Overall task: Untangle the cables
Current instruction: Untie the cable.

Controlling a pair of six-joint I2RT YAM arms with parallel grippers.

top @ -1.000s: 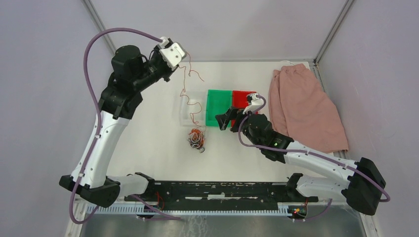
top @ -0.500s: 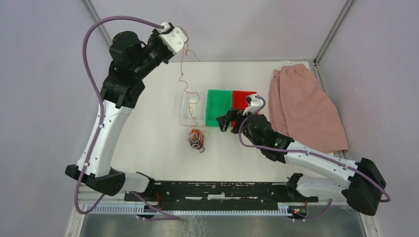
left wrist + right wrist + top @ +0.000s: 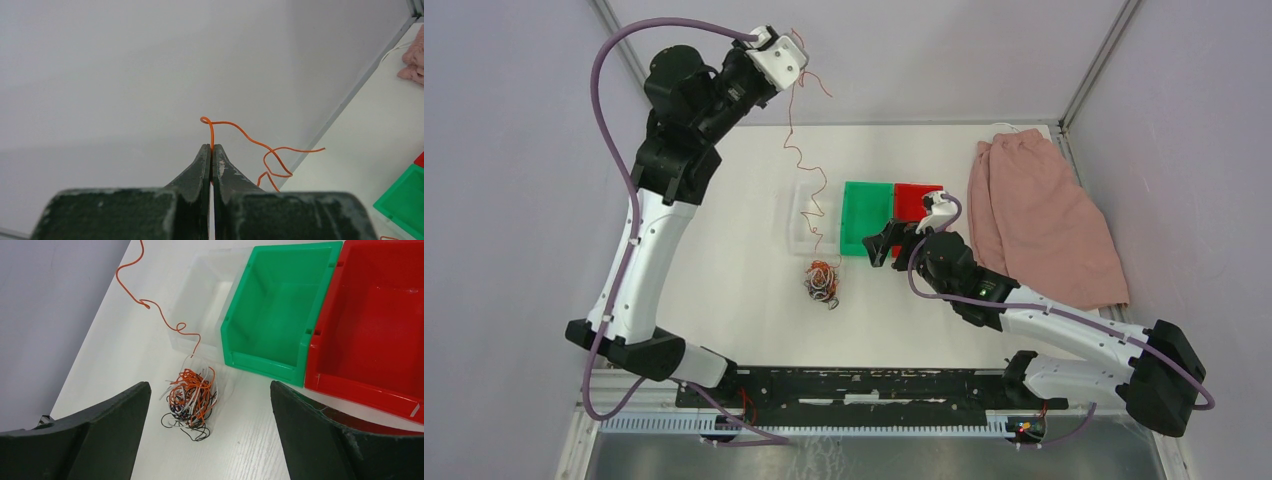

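1. My left claw (image 3: 212, 148) is pinched tight on one orange-red strand (image 3: 240, 131) and holds it high over the far left of the table (image 3: 724, 250), close to the back wall
2. From there the strand hangs in loose kinks, crosses the clear bin (image 3: 210, 275) and drops to the clump of cables (image 3: 191, 397), which lies on the table just in front of that bin. Its lower end seems to run into the clump; I cannot tell whether it is snagged there
3. My right claw (image 3: 879, 243) stands wide open and holds nothing. It hovers low near the clump, by the front of the green bin (image 3: 260, 362), with the red bin (image 3: 360, 387) alongside
4. I judge the step in hand to be drawing a single strand out of the tangle. The clump looks mostly intact, so the task is at an early stage
5. The next move calls for pinning the clump with my right claw so it does not rise with the strand, then more lift on the left until the tail comes free
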